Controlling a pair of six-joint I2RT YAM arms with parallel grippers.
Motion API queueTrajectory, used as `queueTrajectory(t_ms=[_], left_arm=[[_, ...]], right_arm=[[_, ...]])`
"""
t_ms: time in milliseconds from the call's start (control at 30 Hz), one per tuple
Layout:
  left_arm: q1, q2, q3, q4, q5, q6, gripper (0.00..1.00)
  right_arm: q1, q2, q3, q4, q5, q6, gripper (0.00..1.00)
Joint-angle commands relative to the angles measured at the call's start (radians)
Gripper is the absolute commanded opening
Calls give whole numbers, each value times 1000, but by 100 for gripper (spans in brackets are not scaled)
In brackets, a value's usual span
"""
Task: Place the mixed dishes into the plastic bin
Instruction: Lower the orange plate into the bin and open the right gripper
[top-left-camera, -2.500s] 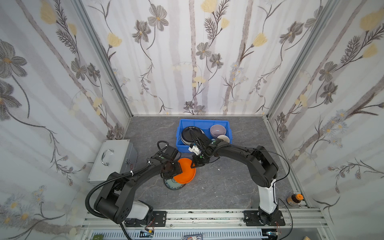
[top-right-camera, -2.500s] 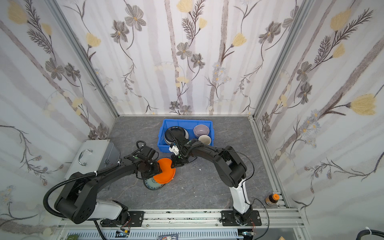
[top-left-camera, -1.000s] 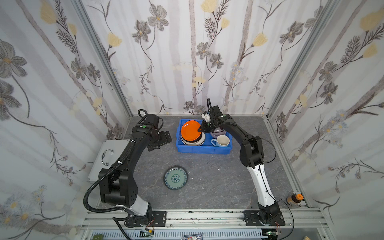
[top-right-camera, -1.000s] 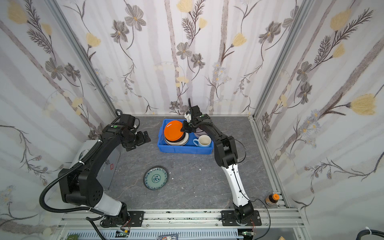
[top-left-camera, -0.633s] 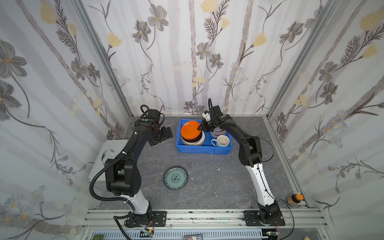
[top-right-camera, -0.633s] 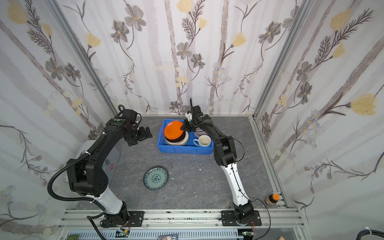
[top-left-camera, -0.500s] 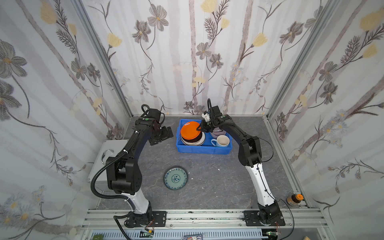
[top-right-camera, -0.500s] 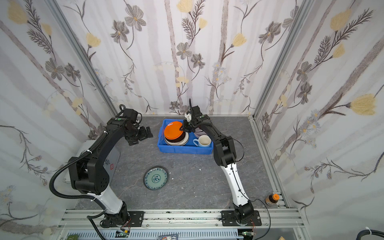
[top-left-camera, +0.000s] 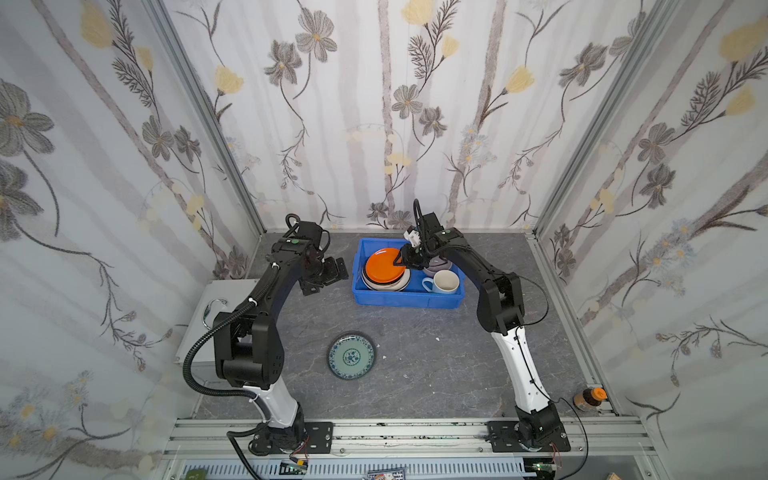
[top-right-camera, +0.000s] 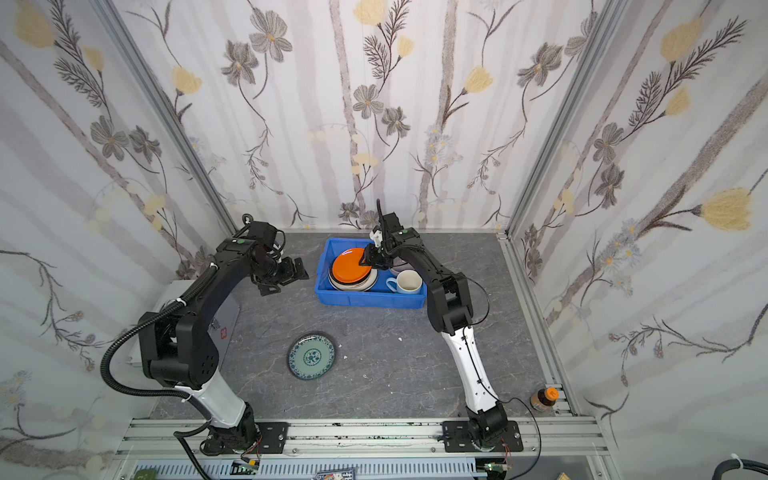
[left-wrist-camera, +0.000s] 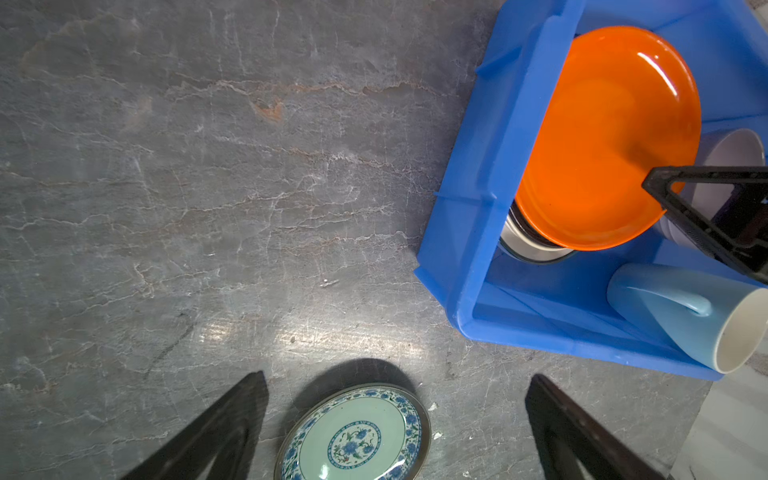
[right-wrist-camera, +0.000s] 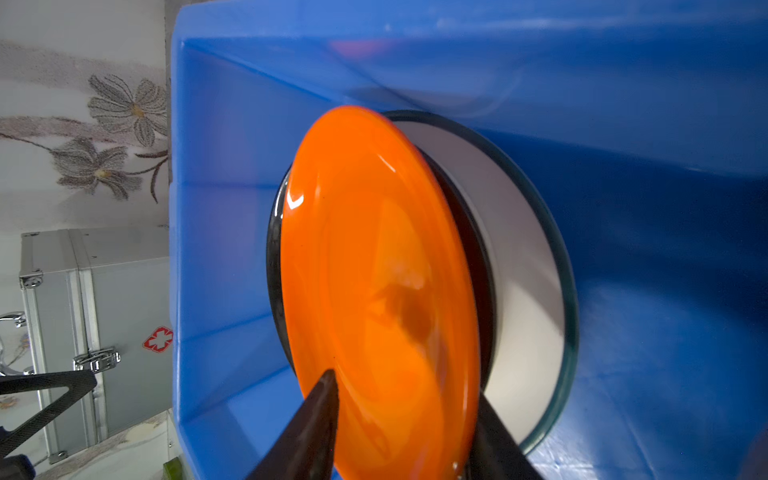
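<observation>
The right gripper (top-left-camera: 401, 262) straddled the 3 o'clock rim of the orange plate (top-left-camera: 382, 266), grip unclear, so that plate, tilted on the stack (top-left-camera: 388, 285) in the plastic bin (top-left-camera: 407, 299), might slide askew; the left gripper (top-left-camera: 326, 276) hung wide open.

bright blue rectangular plastic bin (top-left-camera: 409, 300) | glossy orange round plate (top-left-camera: 384, 266) inside, tilted atop plate stack (top-left-camera: 388, 285) (pale-blue mug (top-left-camera: 444, 282), lilac bowl (left-wrist-camera: 725, 164) beside) | teal-patterned round plate (top-left-camera: 352, 356) flat on grey table (top-left-camera: 424, 374), well apart

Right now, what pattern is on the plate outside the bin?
The plate is pale green with blue florals; left wrist view best.
</observation>
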Motion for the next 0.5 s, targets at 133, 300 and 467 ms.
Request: queueTrajectory(t_ms=[133,300,467], left_arm=[[2,-72,-119,62,34,-35,100],[2,-141,-203,93,34,-62,100],[2,-207,-267,100,16,-74,100]], right_arm=[[2,-35,1,-117,56,-74,46],[11,-79,-88,-115,107,-103,45],[23,-84,-100,-107,162,-115,45]])
